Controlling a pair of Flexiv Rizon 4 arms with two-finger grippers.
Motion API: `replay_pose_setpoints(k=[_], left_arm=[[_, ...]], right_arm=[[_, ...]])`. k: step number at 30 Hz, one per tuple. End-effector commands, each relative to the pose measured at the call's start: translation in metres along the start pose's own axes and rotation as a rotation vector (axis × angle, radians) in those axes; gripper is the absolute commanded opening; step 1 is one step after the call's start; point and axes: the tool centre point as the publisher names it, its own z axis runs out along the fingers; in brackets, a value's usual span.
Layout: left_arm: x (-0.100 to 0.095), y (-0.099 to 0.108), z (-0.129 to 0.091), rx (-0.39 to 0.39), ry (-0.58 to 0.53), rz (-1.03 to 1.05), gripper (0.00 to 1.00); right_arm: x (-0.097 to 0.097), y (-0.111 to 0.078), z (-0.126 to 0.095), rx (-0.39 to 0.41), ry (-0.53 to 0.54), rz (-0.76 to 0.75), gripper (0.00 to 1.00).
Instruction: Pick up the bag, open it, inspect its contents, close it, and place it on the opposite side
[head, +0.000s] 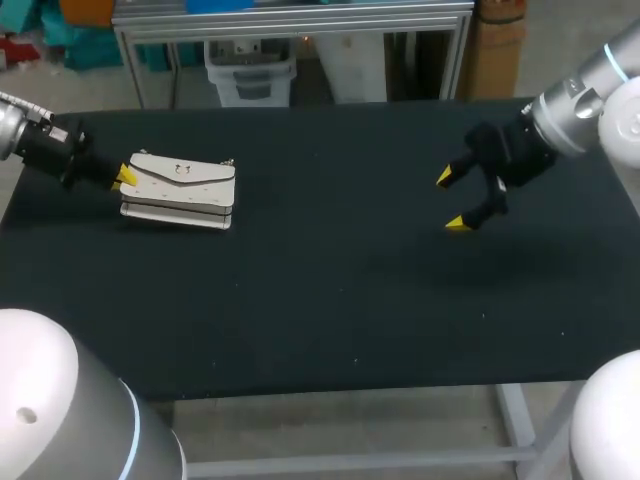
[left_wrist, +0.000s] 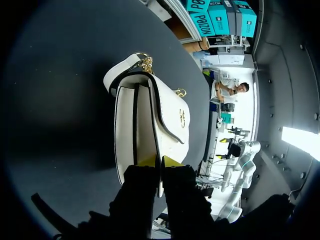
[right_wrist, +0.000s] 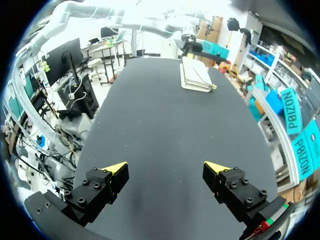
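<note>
The white bag (head: 180, 190) lies flat on the left part of the black table (head: 340, 300), flap side up with a small gold clasp (head: 182, 169) on the flap. The left gripper (head: 124, 178) sits at the bag's left end; in the left wrist view its yellow tips (left_wrist: 159, 161) are drawn close together, pinching the dark-trimmed edge of the bag (left_wrist: 150, 125), whose gold hardware (left_wrist: 145, 62) is at the end away from the fingers. The right gripper (head: 452, 200) hangs over the right part of the table with its fingers spread wide and nothing between them (right_wrist: 165, 170), well apart from the bag (right_wrist: 195, 75).
</note>
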Motion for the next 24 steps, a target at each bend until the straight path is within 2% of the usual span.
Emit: replay_pose_setpoints(k=[1,6,13,24], left_arm=[[0.002,0.005,0.001,0.201,-0.002,-0.001,0.0],[0.023,0.019,0.014,0.307,0.049,-0.078,0.0],[0.06,0.034,0.028,0.369,0.088,-0.033,0.0],[0.101,0.018,0.042,0.406,0.185,0.013,0.0]], right_arm=[[0.0,0.0,0.0,-0.002,-0.001,0.0,1.0],[0.0,0.0,0.0,-0.002,-0.001,0.0,1.0],[0.0,0.0,0.0,-0.002,-0.001,0.0,1.0],[0.0,0.0,0.0,-0.002,-0.001,0.0,1.0]])
